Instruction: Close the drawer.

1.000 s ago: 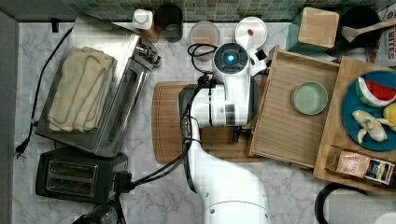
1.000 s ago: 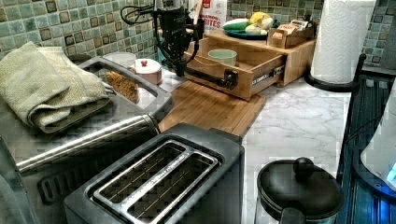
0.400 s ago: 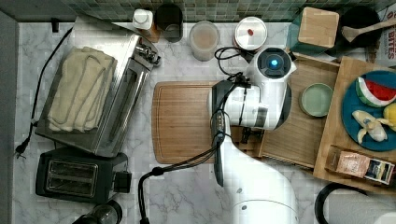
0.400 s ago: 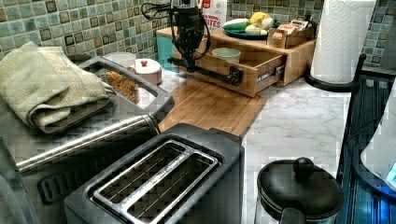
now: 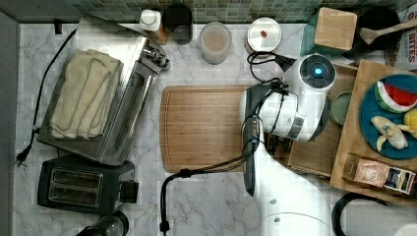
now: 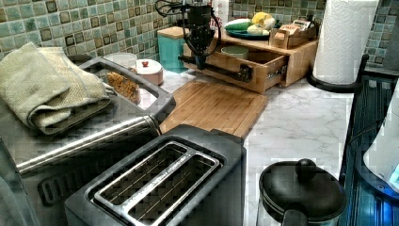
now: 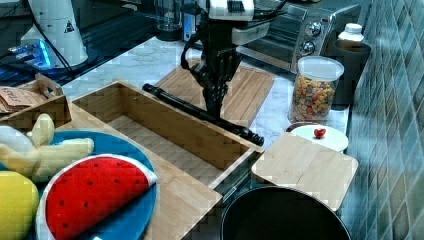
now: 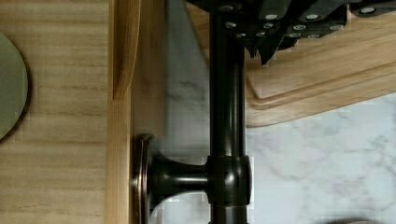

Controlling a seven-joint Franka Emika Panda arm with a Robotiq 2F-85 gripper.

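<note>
Drawer [image 7: 165,135] of pale wood sits part-way out of its cabinet at the centre of the right view, its dark bar handle [image 7: 200,114] running across the front. The gripper [image 7: 214,102] reaches straight down onto that bar; its fingers are nearly closed. In the wrist view the handle [image 8: 227,116] and its round mount stand against the drawer front [image 8: 122,112]. The left view shows a pale green bowl [image 6: 235,51] in the drawer [image 6: 244,63]; the top view's right shows its rim [image 5: 339,108] beside the arm. Upper right in the top view, a box [image 5: 407,42] reads "BITES".
</note>
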